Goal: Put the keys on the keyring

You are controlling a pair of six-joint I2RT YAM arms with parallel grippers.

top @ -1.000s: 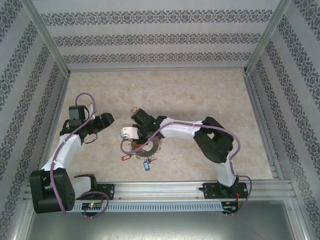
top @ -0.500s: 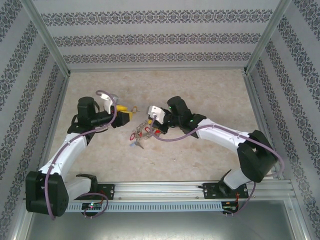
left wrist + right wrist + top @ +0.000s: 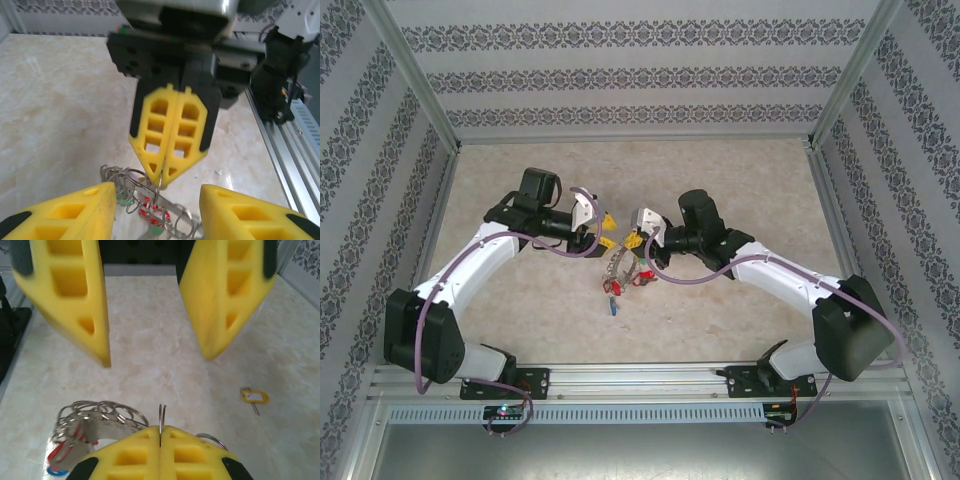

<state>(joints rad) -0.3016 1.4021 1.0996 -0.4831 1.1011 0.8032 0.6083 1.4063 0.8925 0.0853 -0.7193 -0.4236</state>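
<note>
My right gripper is shut on the edge of a thin wire ring that belongs to the keyring bunch. The bunch hangs below it over mid-table, with red-tagged keys and a blue tag lowest. My left gripper faces it tip to tip, open, nothing between its fingers. In the left wrist view the left gripper straddles the keyring under the shut right gripper. The right wrist view has the right gripper pinching the ring, the keyring at left, the left gripper beyond.
A loose yellow-tagged key lies on the marble table just beyond the grippers. An aluminium rail runs along the table's near edge, and patterned walls close in the other three sides.
Both arms swung in toward mid-table. The right gripper carried the keyring bunch up off the near table area. The left gripper came to face it, its jaws narrowing but still apart.
</note>
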